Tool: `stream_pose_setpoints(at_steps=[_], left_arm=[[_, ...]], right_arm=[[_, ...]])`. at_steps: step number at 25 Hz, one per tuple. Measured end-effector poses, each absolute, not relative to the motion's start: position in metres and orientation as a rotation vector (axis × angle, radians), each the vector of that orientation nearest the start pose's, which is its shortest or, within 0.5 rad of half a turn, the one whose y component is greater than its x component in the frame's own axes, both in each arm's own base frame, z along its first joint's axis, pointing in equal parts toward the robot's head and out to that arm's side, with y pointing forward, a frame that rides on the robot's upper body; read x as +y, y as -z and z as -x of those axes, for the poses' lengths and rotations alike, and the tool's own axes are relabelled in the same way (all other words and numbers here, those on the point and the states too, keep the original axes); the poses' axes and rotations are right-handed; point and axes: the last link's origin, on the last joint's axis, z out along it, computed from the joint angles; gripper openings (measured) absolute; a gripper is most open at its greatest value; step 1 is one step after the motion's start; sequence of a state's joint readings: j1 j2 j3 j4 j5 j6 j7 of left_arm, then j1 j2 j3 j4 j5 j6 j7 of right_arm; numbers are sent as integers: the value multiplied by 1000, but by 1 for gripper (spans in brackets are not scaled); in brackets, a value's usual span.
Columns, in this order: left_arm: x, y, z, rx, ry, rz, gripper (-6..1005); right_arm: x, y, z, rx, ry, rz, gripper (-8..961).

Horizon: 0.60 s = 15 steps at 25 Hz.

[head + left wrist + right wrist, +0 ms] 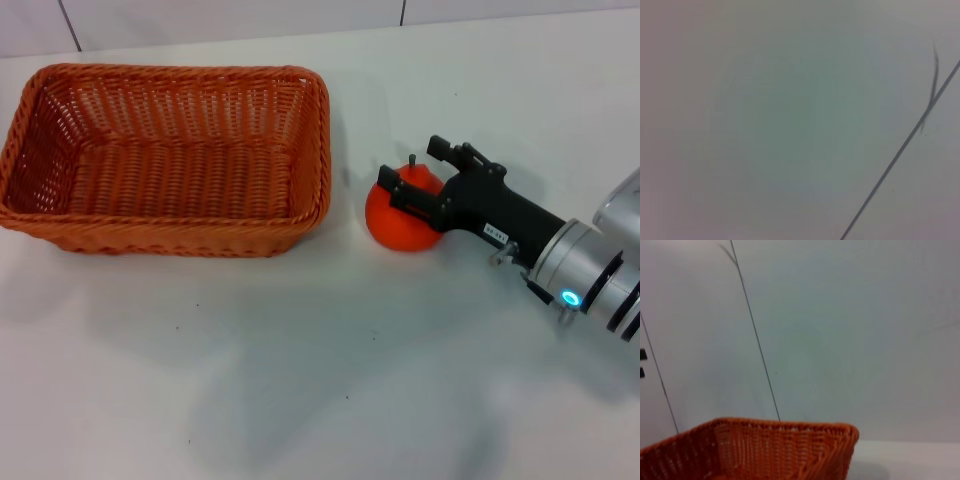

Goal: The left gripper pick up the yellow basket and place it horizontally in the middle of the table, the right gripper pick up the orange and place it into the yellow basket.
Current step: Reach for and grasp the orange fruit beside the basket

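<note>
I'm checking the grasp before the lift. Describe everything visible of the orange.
The orange is a round, bright orange fruit with smooth, toy-like skin, a raised knob on top and a short dark stem. It sits upright on the white table, to the right of the basket and apart from it. The right hand reaches it from the right, with black fingers set against its upper part. They do not grip it yet.

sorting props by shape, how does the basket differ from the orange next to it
The orange basket is a wide, rectangular, woven container, open and empty; the orange is small, round and smooth-skinned with a short stem. The basket stands free, while the right gripper is open at the orange. Both are orange-coloured and rest on the table.
</note>
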<state>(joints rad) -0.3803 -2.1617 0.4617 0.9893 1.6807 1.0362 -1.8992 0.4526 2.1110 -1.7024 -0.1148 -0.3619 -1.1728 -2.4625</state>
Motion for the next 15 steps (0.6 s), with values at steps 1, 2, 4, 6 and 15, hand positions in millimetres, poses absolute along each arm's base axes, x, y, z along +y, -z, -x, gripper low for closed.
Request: stream_pose_setpoints(at_steps=[1, 2, 4, 6, 15], left_arm=[[359, -130, 325, -1134, 1005, 1566, 642], [359, -130, 325, -1134, 1006, 1565, 642], [358, -131, 326, -1134, 1009, 1558, 641], [358, -133, 327, -1131, 1008, 1550, 641], [358, -136, 327, -1123, 1008, 1542, 641]], right_arm=[[306, 78, -296, -2159, 916, 753, 898], [305, 79, -298, -2168, 919, 760, 898], [305, 81, -300, -2185, 920, 770, 897], [305, 82, -301, -2196, 923, 779, 896], [307, 86, -308, -2185, 924, 896, 892]])
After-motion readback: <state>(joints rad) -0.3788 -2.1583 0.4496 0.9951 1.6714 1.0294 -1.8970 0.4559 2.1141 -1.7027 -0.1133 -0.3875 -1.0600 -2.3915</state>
